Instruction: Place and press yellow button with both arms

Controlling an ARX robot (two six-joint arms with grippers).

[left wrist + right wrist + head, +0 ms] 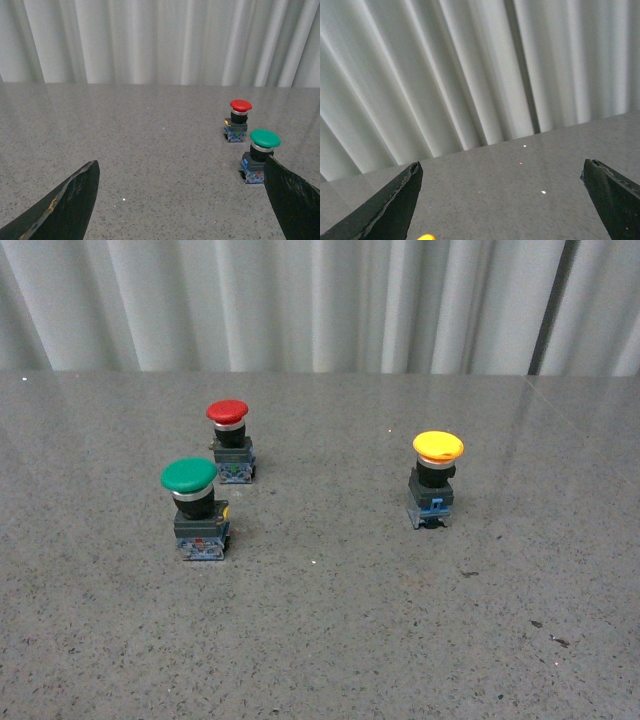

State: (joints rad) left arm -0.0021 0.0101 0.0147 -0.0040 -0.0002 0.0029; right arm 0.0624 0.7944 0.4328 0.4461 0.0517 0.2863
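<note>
- The left gripper (181, 162) is spread wide and holds nothing; its 2 dark fingers (65, 207) hang over the table (350, 640).
- The green button (195, 505) stands upright on the left side of the table. In the left wrist view one finger covers a corner of its base.
- The red button (230, 440) stands just behind it, a little to the right.
- The yellow button (436, 480) stands upright on the right side, well apart from the other 2 and touched by nothing.
- The right gripper (502, 164) is also spread wide and empty, facing the curtain (300, 300); only a bit of the yellow cap shows at the edge of its view.
</note>
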